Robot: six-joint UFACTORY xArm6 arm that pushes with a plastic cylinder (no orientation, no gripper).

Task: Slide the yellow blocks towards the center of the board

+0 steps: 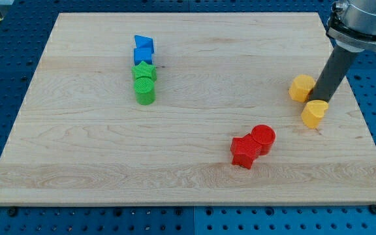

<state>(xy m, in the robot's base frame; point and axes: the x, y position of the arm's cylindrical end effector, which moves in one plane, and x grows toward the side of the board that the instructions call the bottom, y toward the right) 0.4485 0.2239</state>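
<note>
Two yellow blocks lie near the board's right edge: a hexagonal yellow block and a heart-like yellow block just below and right of it. My tip stands between them, at the hexagonal block's right side and the top edge of the other; contact cannot be told. The rod rises toward the view's top right.
A red cylinder and a red star-like block touch at lower centre. At upper left stand a blue triangle, a blue block, a green star and a green cylinder in a column. The wooden board rests on a blue perforated table.
</note>
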